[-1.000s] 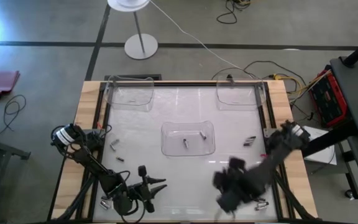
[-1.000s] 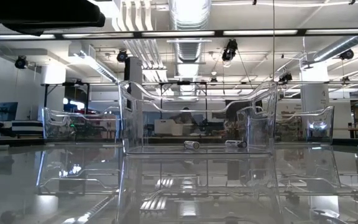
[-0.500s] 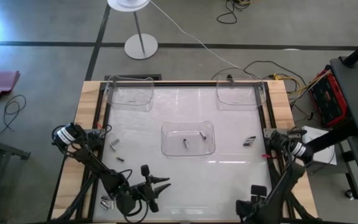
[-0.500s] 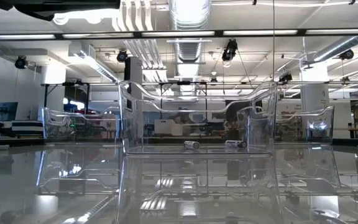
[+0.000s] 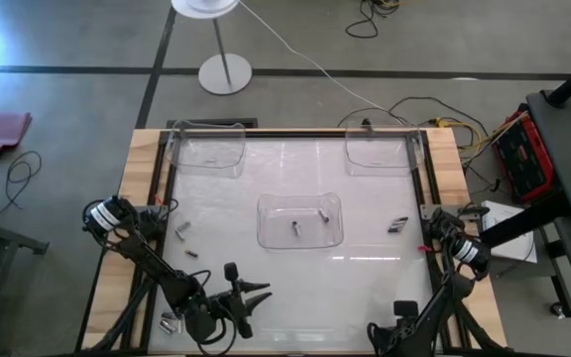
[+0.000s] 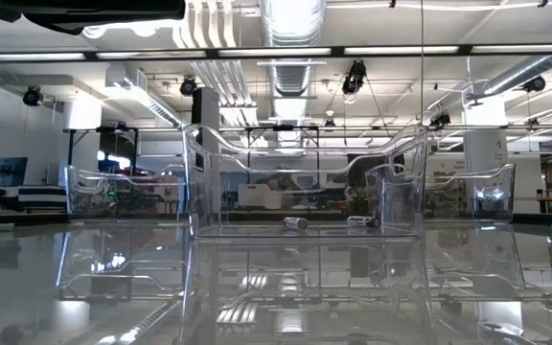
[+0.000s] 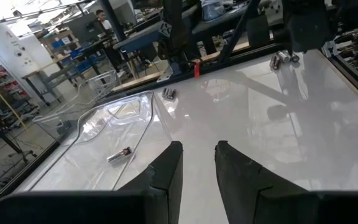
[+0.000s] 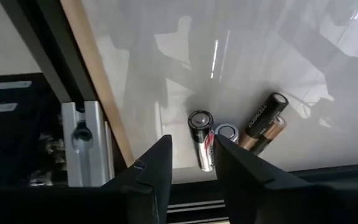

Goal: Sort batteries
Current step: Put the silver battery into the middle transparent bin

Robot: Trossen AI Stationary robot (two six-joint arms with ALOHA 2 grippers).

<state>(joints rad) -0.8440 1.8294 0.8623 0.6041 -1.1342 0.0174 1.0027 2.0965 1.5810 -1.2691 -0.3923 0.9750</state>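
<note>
Two batteries [image 5: 307,219] lie in the centre tray [image 5: 299,220] from above, others loose at 9 and 3 o'clock; both arms sit on opposite sides of the table. Low view: the same pair. Left gripper [image 7: 197,163], fingers apart, idles. Right gripper [image 8: 191,163], fingers apart, hovers over a cluster [image 8: 235,130]; descending to pinch one seems next.

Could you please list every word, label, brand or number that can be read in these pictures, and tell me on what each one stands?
No text can be read with certainty.
Black and copper cylindrical battery: pale printing along its side, too blurred to read.
White wall panel in the room beyond the table: small signs, too small to read.
</note>
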